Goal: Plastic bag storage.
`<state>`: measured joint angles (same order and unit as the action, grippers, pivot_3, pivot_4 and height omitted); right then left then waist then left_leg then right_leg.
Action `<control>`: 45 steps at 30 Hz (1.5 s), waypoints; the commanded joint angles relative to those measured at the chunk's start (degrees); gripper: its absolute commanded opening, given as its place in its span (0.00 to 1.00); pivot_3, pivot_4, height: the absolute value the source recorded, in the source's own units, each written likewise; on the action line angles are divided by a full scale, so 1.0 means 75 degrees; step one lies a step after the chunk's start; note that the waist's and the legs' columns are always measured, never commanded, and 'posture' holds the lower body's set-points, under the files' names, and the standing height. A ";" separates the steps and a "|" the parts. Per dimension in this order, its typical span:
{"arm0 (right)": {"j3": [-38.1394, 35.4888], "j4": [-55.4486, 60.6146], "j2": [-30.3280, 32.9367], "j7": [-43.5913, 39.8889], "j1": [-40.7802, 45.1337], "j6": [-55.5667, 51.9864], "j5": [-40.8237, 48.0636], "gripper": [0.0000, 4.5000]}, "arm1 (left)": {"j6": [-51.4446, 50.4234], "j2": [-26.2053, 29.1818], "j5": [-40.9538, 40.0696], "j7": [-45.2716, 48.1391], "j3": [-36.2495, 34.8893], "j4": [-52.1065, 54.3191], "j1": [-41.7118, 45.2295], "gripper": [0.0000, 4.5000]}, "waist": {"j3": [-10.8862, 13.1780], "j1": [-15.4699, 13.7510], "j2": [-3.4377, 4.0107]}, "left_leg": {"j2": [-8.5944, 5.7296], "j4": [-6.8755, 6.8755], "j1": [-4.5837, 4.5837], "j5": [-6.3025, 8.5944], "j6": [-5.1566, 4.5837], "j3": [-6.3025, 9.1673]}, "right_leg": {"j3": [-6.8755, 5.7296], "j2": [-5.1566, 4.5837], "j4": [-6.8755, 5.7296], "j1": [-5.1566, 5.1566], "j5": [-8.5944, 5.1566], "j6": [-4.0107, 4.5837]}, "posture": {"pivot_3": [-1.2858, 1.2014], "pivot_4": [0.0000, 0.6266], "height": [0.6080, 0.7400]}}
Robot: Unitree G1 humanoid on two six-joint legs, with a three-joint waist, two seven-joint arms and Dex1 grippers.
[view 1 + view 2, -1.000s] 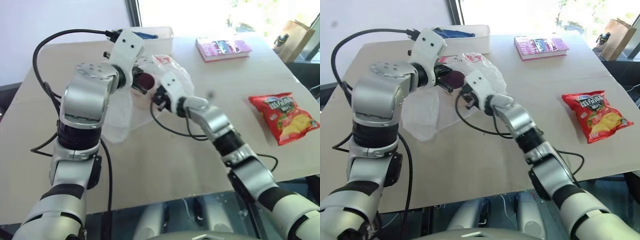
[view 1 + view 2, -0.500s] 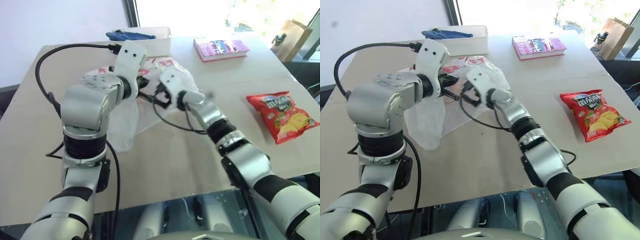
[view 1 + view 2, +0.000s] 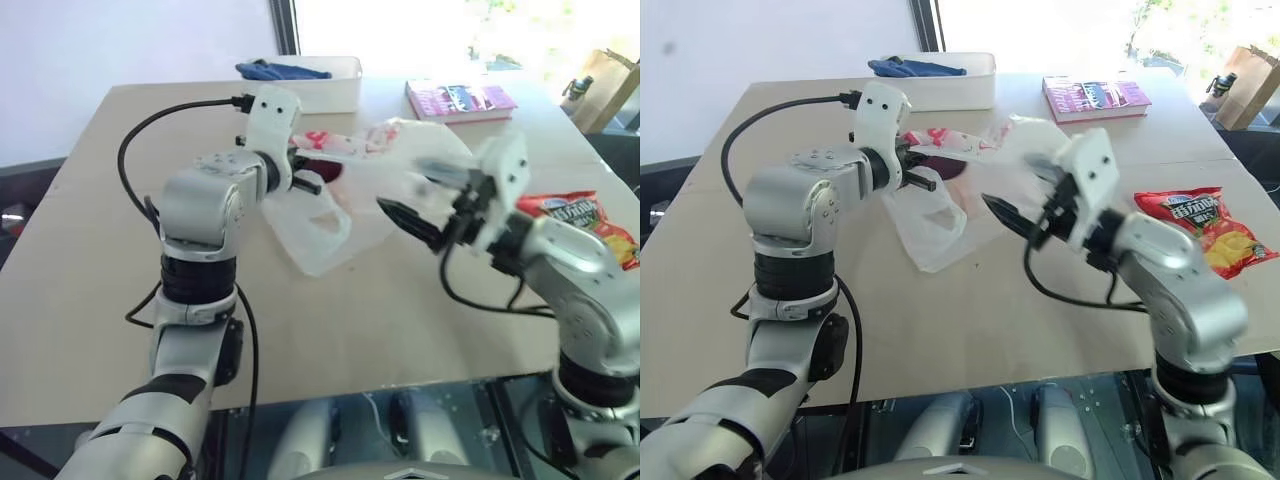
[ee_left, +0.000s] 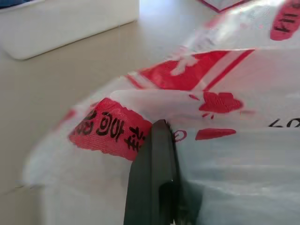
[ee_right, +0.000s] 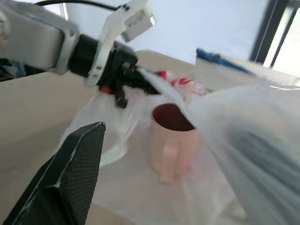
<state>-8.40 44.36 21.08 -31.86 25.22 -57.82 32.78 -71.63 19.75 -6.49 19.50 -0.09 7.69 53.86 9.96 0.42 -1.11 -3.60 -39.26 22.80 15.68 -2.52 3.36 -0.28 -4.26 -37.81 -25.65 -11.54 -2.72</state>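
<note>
Only the right wrist view reveals a pink cup (image 5: 171,140).

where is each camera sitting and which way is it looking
Left and right eye views: on the head, looking forward and down over both arms at the table; the left tool pinches the plastic bag, the right tool stands open with film over its upper finger.
Left wrist view: along its own shut fingers, onto the bag's red print.
Right wrist view: past its finger, toward the pink cup and the left tool.
Shared: the bag in every view; the white tray in all.
</note>
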 commanded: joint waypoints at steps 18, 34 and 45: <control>0.3015 -0.7554 0.0195 -0.0409 0.2953 0.6078 -0.3631 0.93 | 0.1387 0.0446 -0.0003 0.0177 0.0616 0.0803 0.0263 0.00 | 0.0002 0.0122 -0.0001 | 0.0024 0.0004 -0.0033 -0.0006 0.0006 -0.0056 | 0.0016 0.0030 -0.0011 -0.0004 0.0013 0.0021 | 0.52 0.24 1.00; 0.2753 -0.7428 -0.0658 -0.3671 0.3012 0.6103 -0.2046 0.97 | 0.0474 0.0946 0.0199 -0.0399 0.0727 0.1985 -0.0232 0.00 | 0.0002 0.0166 0.0001 | 0.0018 0.0018 0.0021 -0.0001 0.0003 0.0014 | -0.0005 0.0023 0.0057 -0.0005 0.0016 0.0022 | 0.52 0.24 1.00; 0.2174 -0.5001 -0.0064 -0.4035 0.2245 0.3421 0.0062 0.97 | 0.0726 0.0963 0.0222 -0.0435 0.0829 0.1614 -0.0258 0.00 | 0.0002 0.0146 0.0001 | 0.0019 0.0009 0.0002 -0.0010 0.0018 0.0012 | 0.0002 0.0024 0.0016 -0.0005 0.0016 0.0023 | 0.52 0.24 1.00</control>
<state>10.13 4.05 20.85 -63.32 41.94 -29.48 30.39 -67.96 26.63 -5.61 16.45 6.78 18.92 51.17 9.98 1.52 -1.11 -3.46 -39.19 22.81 15.60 -2.38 3.45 -0.26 -4.08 -37.70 -25.69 -11.42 -2.54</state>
